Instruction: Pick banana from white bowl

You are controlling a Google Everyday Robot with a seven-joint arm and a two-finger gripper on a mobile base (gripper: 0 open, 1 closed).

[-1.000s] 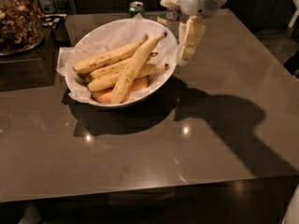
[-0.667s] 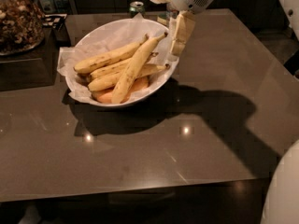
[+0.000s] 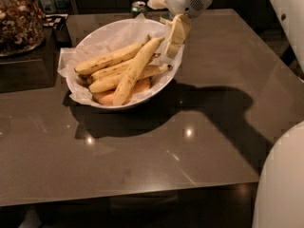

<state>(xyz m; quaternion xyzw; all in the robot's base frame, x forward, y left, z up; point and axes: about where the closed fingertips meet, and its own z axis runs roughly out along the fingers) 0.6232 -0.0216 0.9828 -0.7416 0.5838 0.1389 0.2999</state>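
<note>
The white bowl, lined with crumpled white paper, stands at the back left of the dark table. The banana, the longest and nearly straight one, lies diagonally on top of the others, its tip pointing up and to the right at the bowl's right rim. My gripper hangs from the white wrist above that right rim, just right of the banana's upper tip. It holds nothing that I can see.
Shorter curved bananas and a pale orange fruit piece lie under the banana. A glass jar of nuts stands at the far left. A green can stands behind the bowl. My white body fills the lower right.
My gripper has moved left, from beside the bowl's right side to over its right rim next to the banana's tip. The bananas have not moved.
</note>
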